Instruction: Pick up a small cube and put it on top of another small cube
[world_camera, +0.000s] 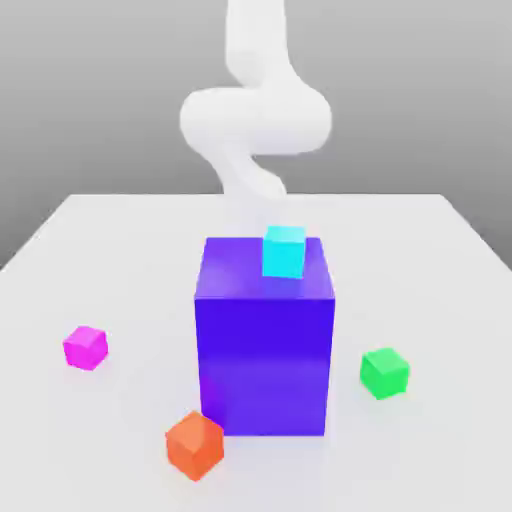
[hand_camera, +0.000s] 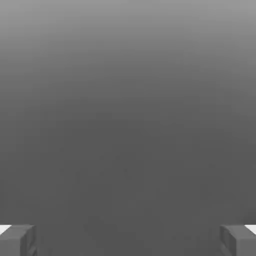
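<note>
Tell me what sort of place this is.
Likely a simulated robot test scene: a white robot arm stands over a plain pale tabletop, with a glossy blue-purple block and plain grey behind.

Robot arm (world_camera: 256, 120), exterior view: the smooth white limb enters at the upper edge, near the middle, and descends as a thick, upright upper link (world_camera: 257, 40). This link flares into a broad, rounded joint section (world_camera: 255, 120) lying crosswise, its bulging ends directed toward the exterior view's left and right. Below it, a narrower lower link (world_camera: 240, 170) slants down toward the exterior view's right, ending in a rounded bend (world_camera: 265, 188). Hand (hand_camera: 128, 241), hand view: the two grey, blocky fingers (hand_camera: 14, 241) stand open, well apart and facing one another across a wide gap.
</note>
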